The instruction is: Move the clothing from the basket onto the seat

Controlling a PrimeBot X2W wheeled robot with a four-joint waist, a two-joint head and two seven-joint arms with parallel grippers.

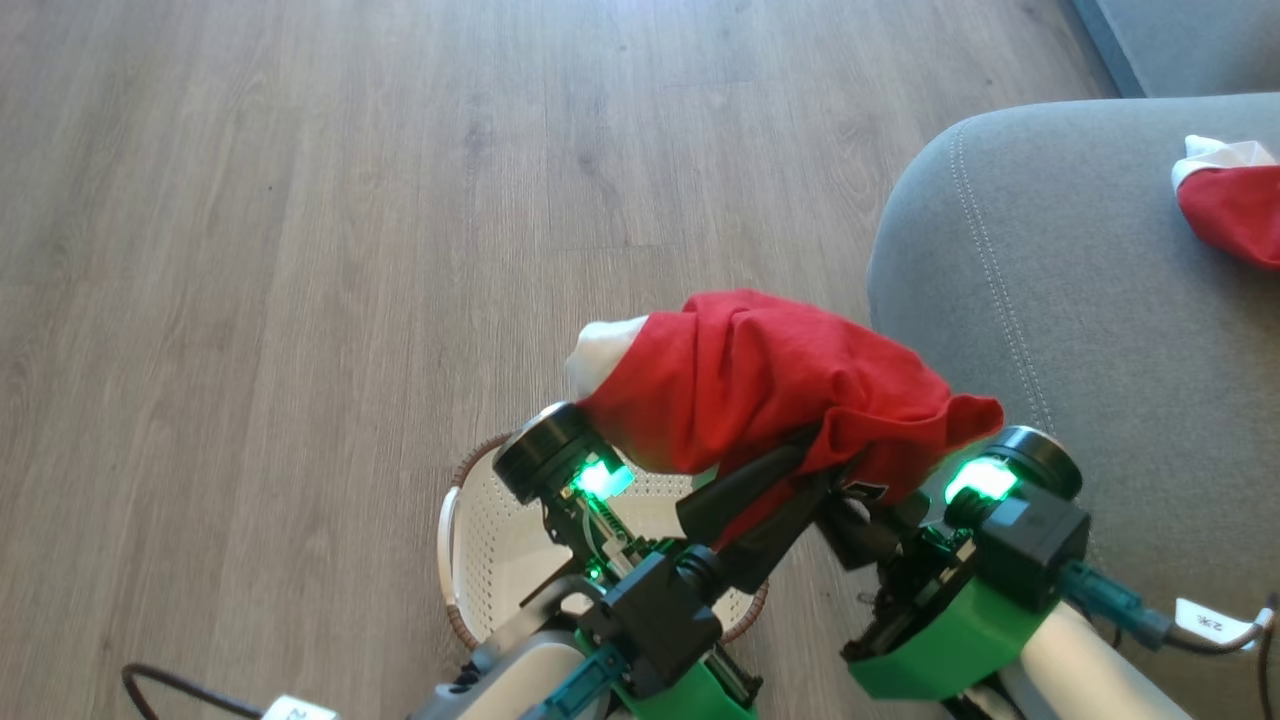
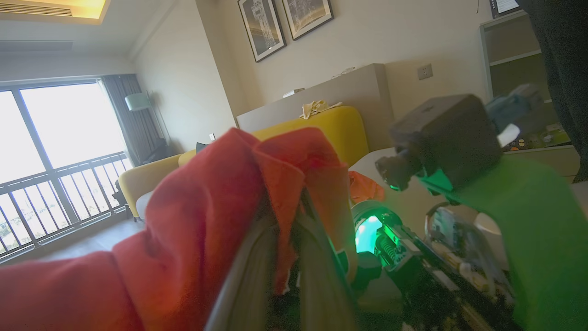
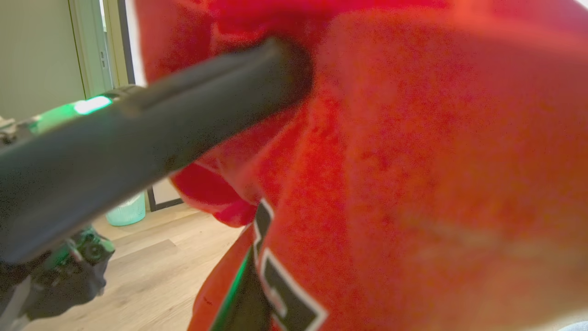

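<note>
clothing [image 1: 760,380]: soft matt red cloth, creased, white trim. basket [image 1: 490,560]: smooth cream perforated plastic, brown woven rim. seat [image 1: 1050,300]: matt grey woven upholstery, pale stitching. floor [image 1: 300,250]: wood-grain planks, low sheen. left tool [image 2: 291,207]: fingers matt dark plastic.

Pale rounded forearms [image 1: 1085,655] end in bright green plastic wrist housings [image 1: 940,640] carrying black camera blocks [image 1: 1035,545]. Round black caps [image 1: 545,450] glow green, and a teal cable plug [image 1: 1110,600] leads to a white tag [image 1: 1210,622].
</note>
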